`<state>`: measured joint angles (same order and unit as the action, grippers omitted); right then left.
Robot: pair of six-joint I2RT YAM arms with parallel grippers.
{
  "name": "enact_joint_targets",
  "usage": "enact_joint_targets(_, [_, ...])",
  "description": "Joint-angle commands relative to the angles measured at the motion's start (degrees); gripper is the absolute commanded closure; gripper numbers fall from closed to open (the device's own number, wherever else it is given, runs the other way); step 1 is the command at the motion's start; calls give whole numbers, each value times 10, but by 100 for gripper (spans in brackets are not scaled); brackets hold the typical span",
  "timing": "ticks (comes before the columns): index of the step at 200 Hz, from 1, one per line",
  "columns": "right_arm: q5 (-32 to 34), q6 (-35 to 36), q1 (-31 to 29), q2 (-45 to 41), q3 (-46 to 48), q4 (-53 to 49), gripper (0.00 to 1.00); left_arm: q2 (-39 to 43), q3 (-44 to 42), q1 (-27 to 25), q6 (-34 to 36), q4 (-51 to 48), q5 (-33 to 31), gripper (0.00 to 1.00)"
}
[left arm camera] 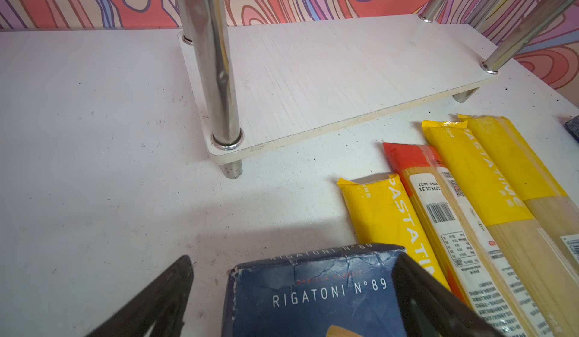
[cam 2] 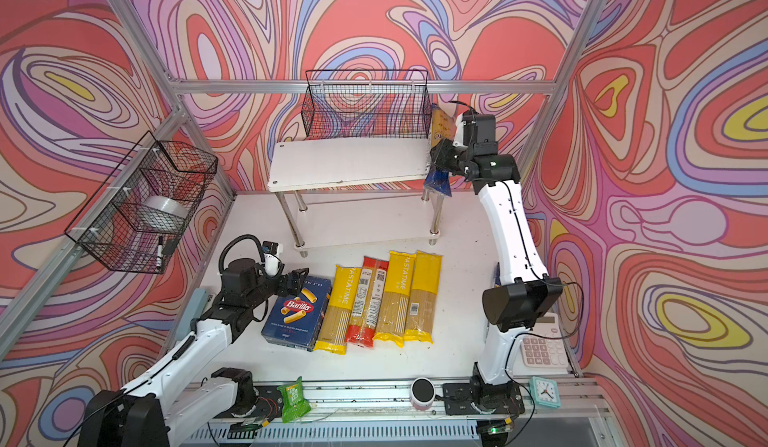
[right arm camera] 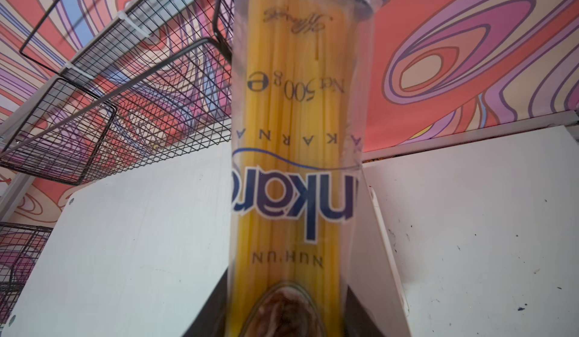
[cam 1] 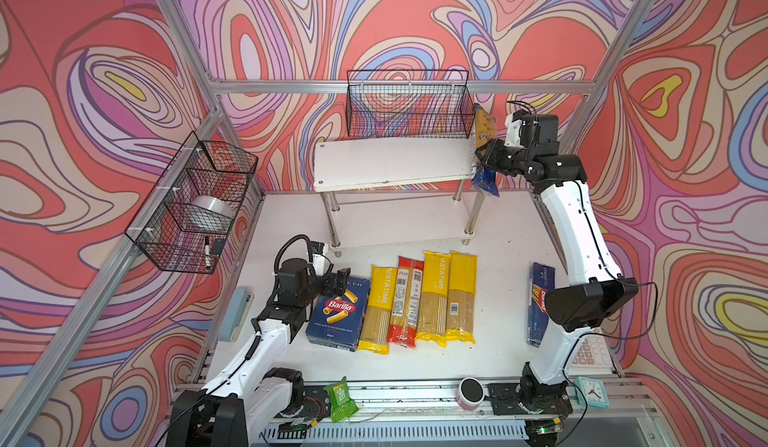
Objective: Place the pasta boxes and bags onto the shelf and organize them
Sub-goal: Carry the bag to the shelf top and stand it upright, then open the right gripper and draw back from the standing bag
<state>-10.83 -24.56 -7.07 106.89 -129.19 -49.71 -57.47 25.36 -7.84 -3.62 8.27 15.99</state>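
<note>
The right claw grasps the clear spaghetti bag upright at the shelf's right end; the left claw stands released.

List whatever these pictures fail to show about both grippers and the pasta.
- Right gripper: the clear spaghetti bag covers its pads in the right wrist view, blurred; grip undecidable.
- Left gripper: one finger overlaps the rigatoni box in the left wrist view; touching or above, unclear.
- Spaghetti box: partly behind the right arm's elbow in a top view.

Lab test cell: aluminium frame, printed walls.
</note>
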Motion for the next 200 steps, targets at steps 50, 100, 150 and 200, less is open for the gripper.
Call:
enact_joint_targets(50, [8, 31, -2, -39, -12, 20, 42, 1, 6, 1, 7, -14, -6, 0])
enact_joint_targets(100, [12, 52, 26, -85, 30, 15, 34, -1, 8, 1, 7, -15, -4, 0])
enact_joint_targets(150, [-2, 58, 55, -170, 183, 74, 33, 4, 6, 1, 6, -13, -8, 0])
enact_joint_targets(200, [25, 70, 60, -287, 374, 171, 25, 2, 7, 1, 7, -14, -6, 0])
